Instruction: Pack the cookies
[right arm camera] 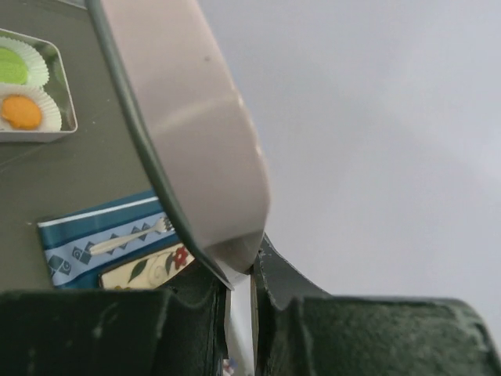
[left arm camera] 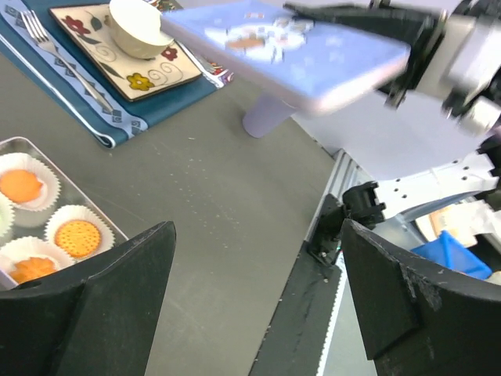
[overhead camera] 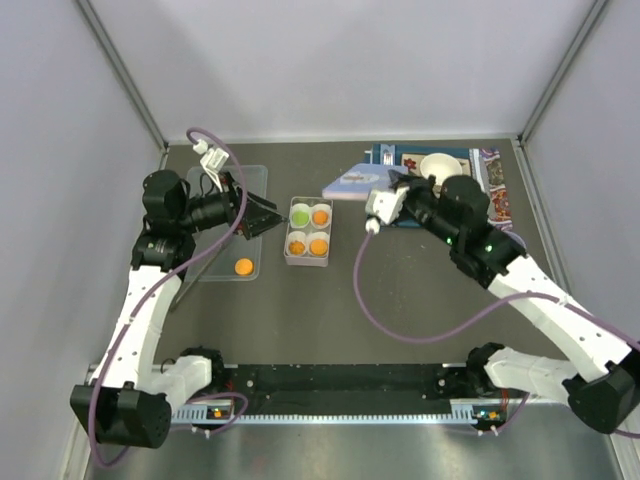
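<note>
A metal four-cup box (overhead camera: 306, 260) sits mid-table, holding one green cookie (overhead camera: 298, 214) and three orange cookies (overhead camera: 319, 246) in white paper cups. Another orange cookie (overhead camera: 244, 266) lies on a clear tray (overhead camera: 222, 262) to the left. My left gripper (overhead camera: 264, 215) is open and empty, just left of the box; in the left wrist view (left arm camera: 258, 235) the box (left arm camera: 117, 229) is at lower left. My right gripper (overhead camera: 393, 192) is shut on the edge of the pale blue lid (overhead camera: 355, 183), held tilted above the table right of the box. The right wrist view shows the lid (right arm camera: 196, 133) between its fingers (right arm camera: 250, 274).
A blue placemat (overhead camera: 497, 190) with a patterned plate and white bowl (overhead camera: 437, 165) lies at the back right; the fork (left arm camera: 47, 43) lies on the mat. Cage walls stand on three sides. A black rail (overhead camera: 340, 385) runs along the near edge.
</note>
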Tool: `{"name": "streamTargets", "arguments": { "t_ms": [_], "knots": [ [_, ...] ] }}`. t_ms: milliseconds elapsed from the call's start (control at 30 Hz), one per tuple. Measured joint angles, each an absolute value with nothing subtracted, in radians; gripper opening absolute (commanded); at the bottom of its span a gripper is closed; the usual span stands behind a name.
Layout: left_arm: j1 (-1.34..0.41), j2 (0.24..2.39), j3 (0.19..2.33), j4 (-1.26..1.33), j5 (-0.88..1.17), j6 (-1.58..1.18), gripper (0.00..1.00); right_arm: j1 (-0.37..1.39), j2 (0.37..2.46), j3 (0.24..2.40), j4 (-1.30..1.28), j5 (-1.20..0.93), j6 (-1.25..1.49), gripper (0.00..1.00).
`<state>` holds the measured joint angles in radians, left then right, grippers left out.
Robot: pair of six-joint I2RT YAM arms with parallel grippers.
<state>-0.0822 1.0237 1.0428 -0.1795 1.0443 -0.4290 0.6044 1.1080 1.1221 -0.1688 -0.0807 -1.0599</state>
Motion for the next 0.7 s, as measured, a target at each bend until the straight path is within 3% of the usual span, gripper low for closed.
{"name": "streamTargets", "arguments": {
  "t_ms": [400,700],
  "knots": [
    [-0.062,1.074,1.012,-0.051,1.154,-0.657,0.91,0.830,0.989,0.628,0.374,-0.017,-1.400,0.00],
    [-0.061,1.138,1.011,-0.062,1.211,-0.687,0.90,0.884,1.119,0.589,0.780,0.026,-1.549,0.00]
  ]
}}
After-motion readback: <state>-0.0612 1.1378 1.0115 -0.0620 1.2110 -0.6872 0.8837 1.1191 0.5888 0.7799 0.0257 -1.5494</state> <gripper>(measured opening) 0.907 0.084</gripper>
